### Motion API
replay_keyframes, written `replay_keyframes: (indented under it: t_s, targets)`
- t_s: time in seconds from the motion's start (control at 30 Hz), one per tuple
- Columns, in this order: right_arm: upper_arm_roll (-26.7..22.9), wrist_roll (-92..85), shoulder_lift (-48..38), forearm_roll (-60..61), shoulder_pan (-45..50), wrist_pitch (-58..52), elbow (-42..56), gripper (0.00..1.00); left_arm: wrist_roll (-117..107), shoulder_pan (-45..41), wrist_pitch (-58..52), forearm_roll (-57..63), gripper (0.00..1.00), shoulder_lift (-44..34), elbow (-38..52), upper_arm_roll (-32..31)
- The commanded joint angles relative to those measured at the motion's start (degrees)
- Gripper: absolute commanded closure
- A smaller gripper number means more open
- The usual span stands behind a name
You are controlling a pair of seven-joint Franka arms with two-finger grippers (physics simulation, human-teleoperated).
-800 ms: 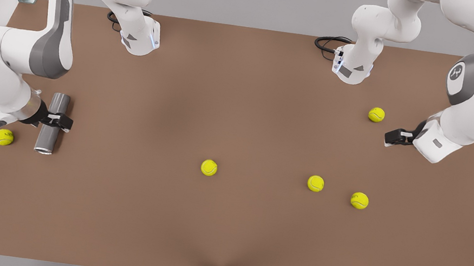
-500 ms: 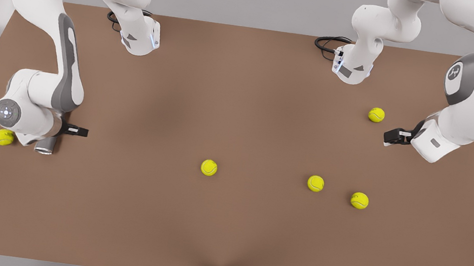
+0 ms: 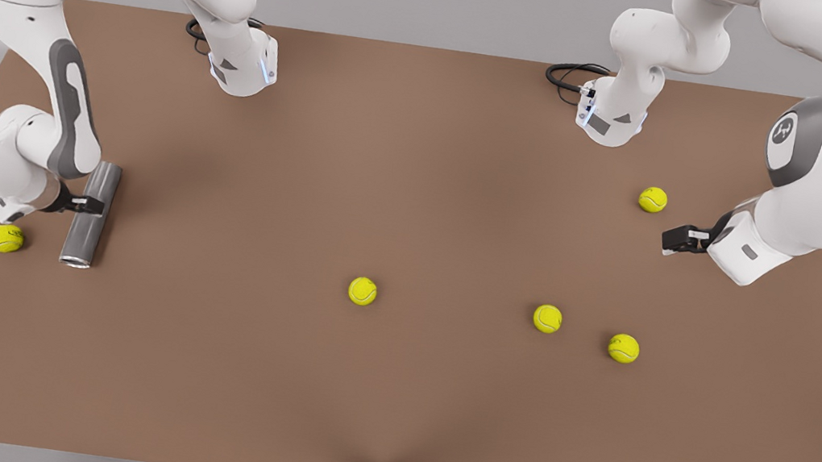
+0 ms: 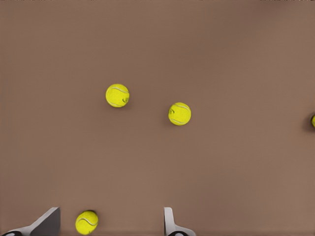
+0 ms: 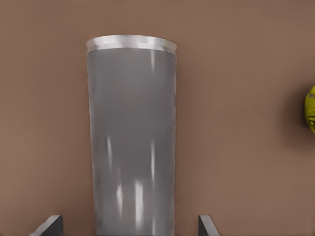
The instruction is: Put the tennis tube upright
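A brown table (image 3: pixel 387 390) seen from above, with two white robot arms and five yellow-green tennis balls scattered on it. The tennis tube (image 3: pixel 91 214), a dark-grey cylinder with a silvery rim, lies flat near the table edge at the front view's left, one tennis ball (image 3: pixel 6 238) just beside its rim end.

Half a second ago the arm's wrist covered most of the tube; now the wrist has swung off to the ball's side and the right gripper (image 3: pixel 87 204) reaches across the tube's middle. In the right wrist view the tube (image 5: pixel 132 137) lies between the gripper's spread fingers, with table showing on both sides, so nothing is pinched yet. The tube has not shifted. The grasp looks lined up, closing likely comes next.

The left gripper (image 3: pixel 675 239) waits well apart from the tube, fingers spread, above another ball (image 4: pixel 86 222).
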Motion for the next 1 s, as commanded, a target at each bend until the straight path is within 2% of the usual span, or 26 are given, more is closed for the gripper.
replay_keyframes:
  t_s: [0.0,0.17,0.27,0.97]
  targets:
    - [0.0,-0.35,0.01,0.0,0.06,0.02,-0.13,0.0,0.0,0.0,0.0,0.01,0.0,0.08,0.0,0.0]
    - [0.0,-2.9,0.54,0.0,-0.12,0.02,-0.92,0.0,0.0,0.09,0.09,0.01,0.0,0.35,0.0,0.0]
    - [0.0,-2.81,0.45,0.0,-1.78,2.83,-4.61,0.0,0.0,0.09,0.09,0.01,0.0,0.44,0.08,0.0]
    - [0.0,-4.66,4.67,-0.35,-3.19,4.33,-3.65,0.0,-0.18,0.09,-0.62,-0.08,0.0,1.05,0.0,0.0]
